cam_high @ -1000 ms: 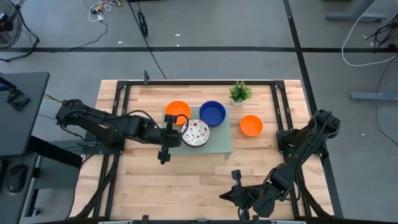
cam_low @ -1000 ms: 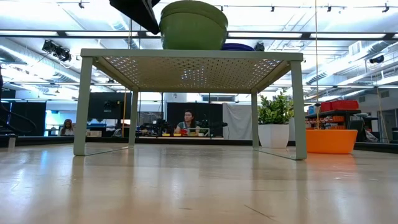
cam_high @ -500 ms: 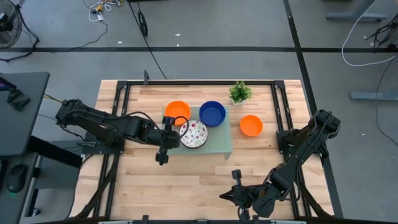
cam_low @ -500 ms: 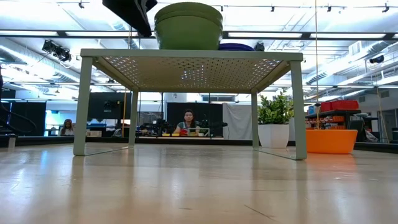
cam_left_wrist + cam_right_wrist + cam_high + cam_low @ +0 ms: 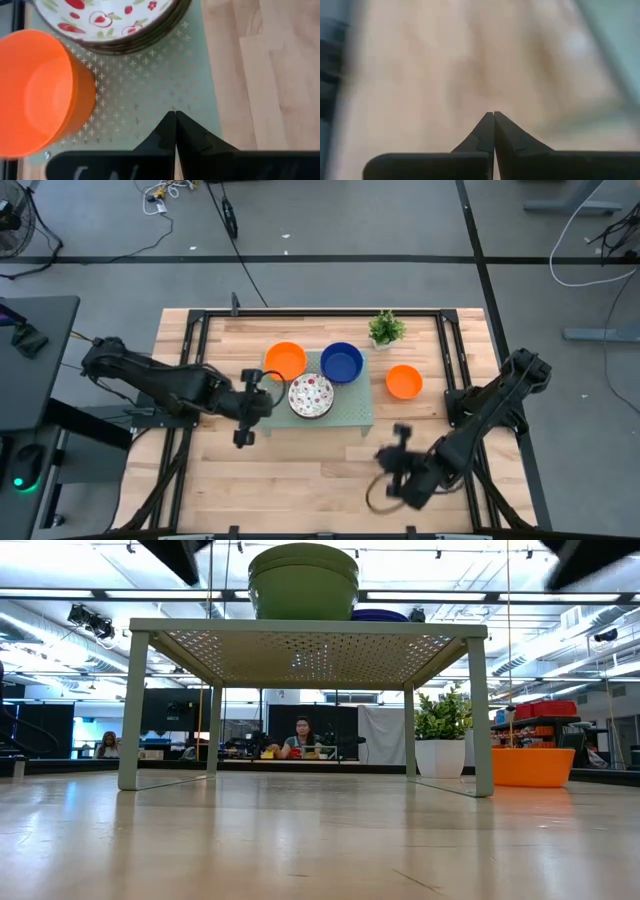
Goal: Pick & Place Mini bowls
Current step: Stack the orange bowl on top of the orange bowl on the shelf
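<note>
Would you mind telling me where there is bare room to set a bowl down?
Bare wood lies in front of the green tray and left of the orange bowl. It is crowded on the tray, around the speckled bowl and blue bowl.

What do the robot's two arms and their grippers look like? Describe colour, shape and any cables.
Both arms are black, built of jointed tube-like segments. A thin black cable loops along the left arm; the right arm looks the same but is partly blurred. The left gripper and right gripper each have two matte black, wedge-shaped fingers tapering to a point. Faint light markings show on the left gripper.
</note>
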